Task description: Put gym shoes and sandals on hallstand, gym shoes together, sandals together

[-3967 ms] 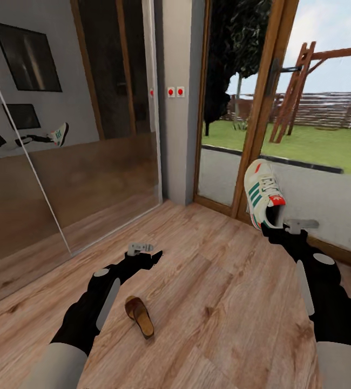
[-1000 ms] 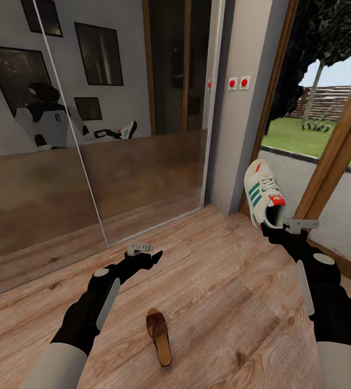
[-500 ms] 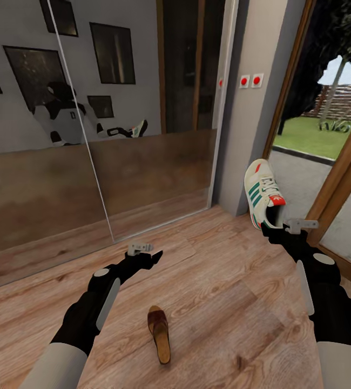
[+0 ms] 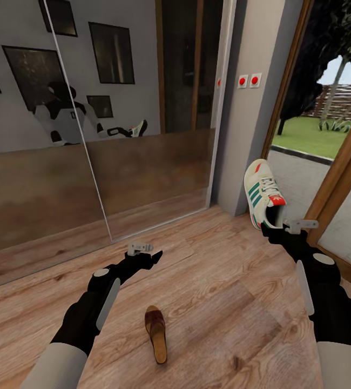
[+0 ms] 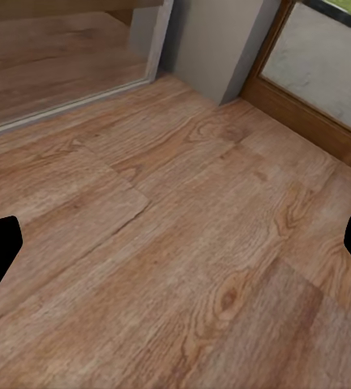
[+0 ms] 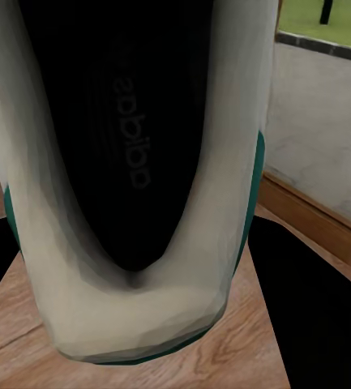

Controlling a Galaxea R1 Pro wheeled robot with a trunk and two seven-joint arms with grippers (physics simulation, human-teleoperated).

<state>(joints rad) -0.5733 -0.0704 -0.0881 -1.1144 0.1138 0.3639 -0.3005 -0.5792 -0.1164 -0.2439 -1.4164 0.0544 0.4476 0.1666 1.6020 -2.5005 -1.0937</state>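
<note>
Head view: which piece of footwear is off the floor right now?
The gym shoe, cream-white with green stripes, held toe-up in the right pincer. The dark brown sandal lies flat on the wood floor, below the open left pincer.

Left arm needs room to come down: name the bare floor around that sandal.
Bare planks lie between the sandal and the mirrored doors, and from the sandal across to the glass door frame. Tightest beside the left gripper.

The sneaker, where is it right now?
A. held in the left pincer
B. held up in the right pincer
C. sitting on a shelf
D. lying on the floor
B: the right pincer grips the sneaker by its heel, toe up, above the floor.
</note>
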